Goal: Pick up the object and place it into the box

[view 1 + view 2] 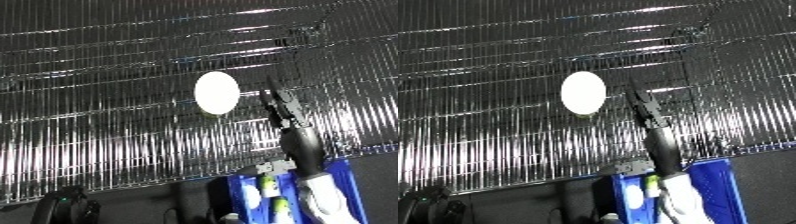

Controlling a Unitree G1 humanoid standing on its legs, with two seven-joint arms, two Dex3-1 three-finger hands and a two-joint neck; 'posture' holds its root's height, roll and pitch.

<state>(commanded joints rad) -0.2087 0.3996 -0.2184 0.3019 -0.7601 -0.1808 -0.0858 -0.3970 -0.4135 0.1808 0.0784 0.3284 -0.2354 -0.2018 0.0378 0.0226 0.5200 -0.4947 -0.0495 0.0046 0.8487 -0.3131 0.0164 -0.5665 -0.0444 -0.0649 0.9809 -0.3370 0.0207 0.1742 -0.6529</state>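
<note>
A white oval object (pixel 217 92) lies on the wire rack (pixel 98 115), just beside the right hand (pixel 282 107), fingers straight; a blue bin (pixel 342 182) sits below.

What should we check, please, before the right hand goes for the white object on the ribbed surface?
1. Object in view: ok. The white oval object lies alone on the shiny ribbed surface.
2. Right hand position: ok. The right hand reaches up beside the object, to its right.
3. Contact with object: not ok. A gap shows between hand and object in both views.
4. Hand ready to grasp: ok. Its fingers look extended, holding nothing.
5. Bin reachable: ok. The blue bin sits at the lower edge, already holding some items.
6. Left hand clear: ok. It shows at the lower left corner in both views, well away from the object.
</note>
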